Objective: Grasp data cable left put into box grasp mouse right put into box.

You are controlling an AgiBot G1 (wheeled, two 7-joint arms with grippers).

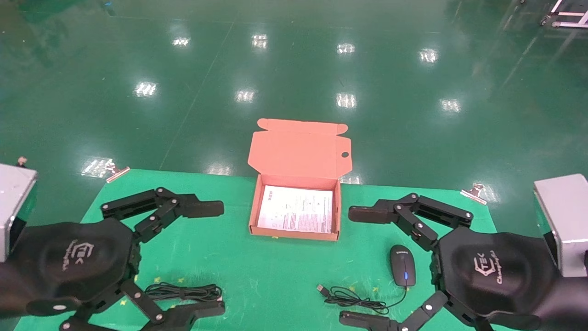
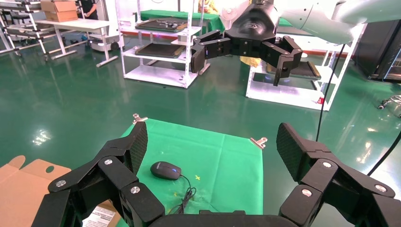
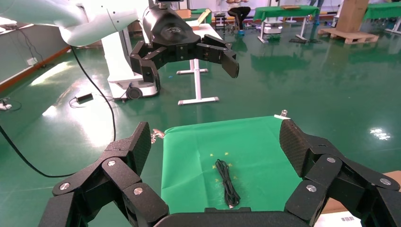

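The orange-brown box (image 1: 342,209) stands open at the middle of the green table, lid flap up, a white leaflet on its bottom. The data cable (image 1: 183,291), a black cinched bundle, lies front left, far below my left gripper (image 1: 216,257), which is open and empty above the table. It also shows in the right wrist view (image 3: 227,184). The black mouse (image 1: 403,265) with a blue light lies front right, its thin cord (image 1: 353,298) trailing to a USB plug. My right gripper (image 1: 351,265) is open and empty high above it. The mouse also shows in the left wrist view (image 2: 165,170).
The green cloth (image 1: 275,276) is held by metal clips (image 1: 475,192) at its far corners. Grey parts of my arms show at the far left (image 1: 14,193) and far right (image 1: 562,216). Shiny green floor lies beyond the table.
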